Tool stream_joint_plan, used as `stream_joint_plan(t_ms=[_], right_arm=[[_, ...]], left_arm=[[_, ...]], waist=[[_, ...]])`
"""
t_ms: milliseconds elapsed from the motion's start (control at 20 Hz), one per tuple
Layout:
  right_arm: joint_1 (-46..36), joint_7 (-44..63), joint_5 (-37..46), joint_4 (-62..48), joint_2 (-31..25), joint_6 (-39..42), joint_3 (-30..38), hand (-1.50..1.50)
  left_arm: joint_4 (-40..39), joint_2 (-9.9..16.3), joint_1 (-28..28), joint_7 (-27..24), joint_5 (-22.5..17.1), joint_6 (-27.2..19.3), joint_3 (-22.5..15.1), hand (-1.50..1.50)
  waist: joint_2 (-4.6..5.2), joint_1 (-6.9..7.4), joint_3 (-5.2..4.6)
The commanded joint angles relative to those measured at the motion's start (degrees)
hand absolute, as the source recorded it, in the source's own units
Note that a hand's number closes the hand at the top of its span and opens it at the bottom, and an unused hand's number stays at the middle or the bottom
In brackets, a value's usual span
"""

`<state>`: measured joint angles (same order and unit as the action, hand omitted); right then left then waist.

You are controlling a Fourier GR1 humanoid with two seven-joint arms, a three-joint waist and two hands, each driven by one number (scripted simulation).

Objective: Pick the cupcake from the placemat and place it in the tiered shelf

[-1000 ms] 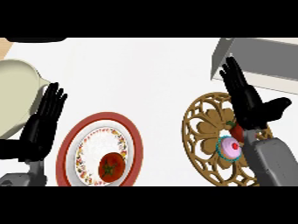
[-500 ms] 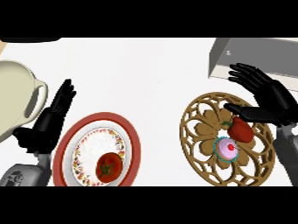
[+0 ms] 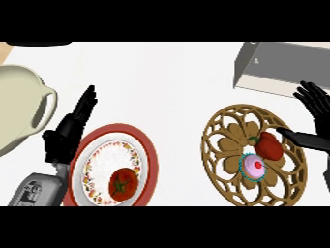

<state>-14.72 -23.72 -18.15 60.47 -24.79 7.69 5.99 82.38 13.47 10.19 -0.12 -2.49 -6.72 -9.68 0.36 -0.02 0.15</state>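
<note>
Take the placemat (image 3: 228, 127) as your landmark — the round, tan openwork disc lying flat on the white counter (image 3: 160, 87). Far to its left, at the counter's edge, you see the biggest thing here: a cream pot (image 3: 7, 111) with a looped handle facing the placemat. Above and to the right of the placemat stands the grey tiered shelf (image 3: 281, 65), its near corner just short of the placemat's upper rim. Left of the placemat, well apart from it, lies a red-rimmed plate (image 3: 142, 145) with a patterned inner band and a tomato (image 3: 123, 184) on its lower part.

Your right hand (image 3: 328, 123) hovers at the placemat's right edge, palm open, fingers spread and straight, thumb reaching in toward the mat; it holds nothing. Your left hand (image 3: 67, 133) rests between the pot and the plate, fingers straight and together, pointing up, also holding nothing.

On the placemat itself, right of its centre, lies a red pepper (image 3: 269, 145) just beside the right thumb. Directly below the pepper — touching or nearly so — sits the cupcake (image 3: 253, 167), pink-topped in a teal wrapper, just below the mat's centre.
</note>
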Motion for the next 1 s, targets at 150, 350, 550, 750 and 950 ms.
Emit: stream_joint_plan(t_ms=[150,350,550,750,950], right_arm=[[0.2,-1.8,2.3,-1.6,-8.9,17.8,-3.8,-1.50],[-2.2,1.4,4.5,3.1,-14.9,20.4,-4.2,-1.50],[-1.9,9.4,4.4,10.4,-18.2,21.5,-4.2,-1.50],[-1.0,17.0,7.2,21.7,-20.9,21.3,-7.9,-1.50],[-2.8,20.4,12.7,26.6,-27.8,26.8,-11.7,-1.50]], left_arm=[[-2.1,-1.8,1.3,0.3,1.8,-1.0,-0.4,0.00],[-1.1,-2.4,0.7,0.6,1.7,-0.4,-0.7,0.00],[2.2,-1.1,-1.6,2.4,2.4,-0.3,-0.4,0.00],[1.7,-2.3,-2.4,1.5,3.3,-1.3,-1.0,0.00],[-0.2,-2.6,0.4,2.1,3.3,-0.9,-0.6,0.00]], waist=[[-0.28,-0.17,-0.15],[-0.51,-0.24,-0.20],[-0.62,-0.10,-0.20],[-0.87,-0.62,-0.26],[-0.74,-0.62,-0.27]])
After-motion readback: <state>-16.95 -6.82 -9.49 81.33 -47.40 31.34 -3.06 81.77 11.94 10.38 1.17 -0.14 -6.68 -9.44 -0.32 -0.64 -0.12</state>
